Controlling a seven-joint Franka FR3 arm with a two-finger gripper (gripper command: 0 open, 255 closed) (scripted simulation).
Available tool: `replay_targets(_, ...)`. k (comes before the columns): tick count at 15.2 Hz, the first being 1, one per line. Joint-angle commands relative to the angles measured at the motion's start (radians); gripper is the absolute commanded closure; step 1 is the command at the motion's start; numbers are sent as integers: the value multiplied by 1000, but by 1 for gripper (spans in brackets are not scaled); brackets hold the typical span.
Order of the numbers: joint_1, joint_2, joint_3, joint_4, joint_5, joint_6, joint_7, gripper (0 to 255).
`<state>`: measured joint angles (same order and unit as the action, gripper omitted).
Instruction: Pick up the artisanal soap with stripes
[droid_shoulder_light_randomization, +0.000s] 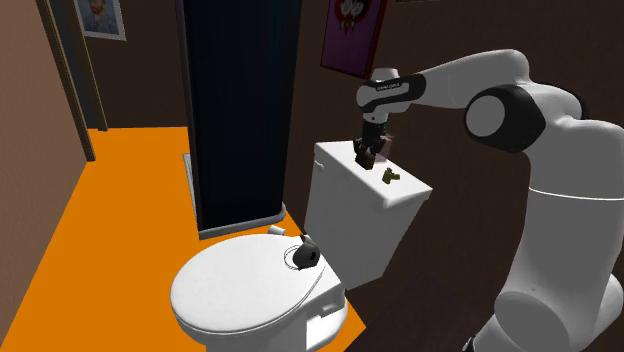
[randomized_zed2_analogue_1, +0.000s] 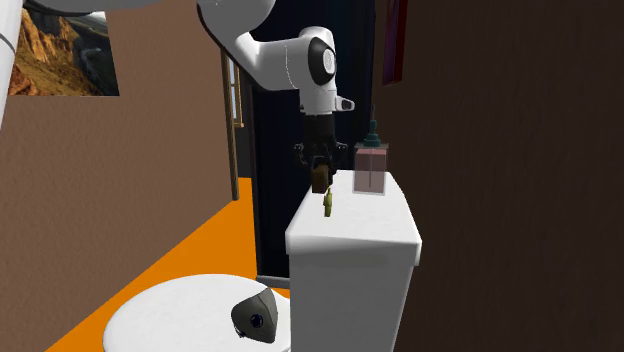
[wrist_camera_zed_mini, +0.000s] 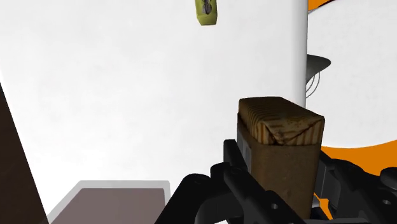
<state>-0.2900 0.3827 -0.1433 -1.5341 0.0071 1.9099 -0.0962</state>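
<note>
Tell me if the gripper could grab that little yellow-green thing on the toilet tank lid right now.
Probably not yet. The gripper is shut on the brown striped soap, so it has no free grip. The way itself looks free: the yellow-green thing lies clear of the pinkish box on the tank lid.

We can read no words, numbers or brand names anywhere; a small pale marking (droid_shoulder_light_randomization: 384, 88) on the arm (droid_shoulder_light_randomization: 455, 84) is too tiny for us to decipher.

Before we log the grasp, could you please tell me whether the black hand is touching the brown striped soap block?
Touching. The wrist view shows the brown striped soap block clasped on both sides by the black hand.
</note>
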Motion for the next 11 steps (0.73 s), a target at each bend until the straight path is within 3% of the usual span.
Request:
replay_targets(1, 0, -4, 0, 20, -1, -24, 0, 255)
replay_targets(11, -2, -13, -2, 130, -1, -143, -3, 255)
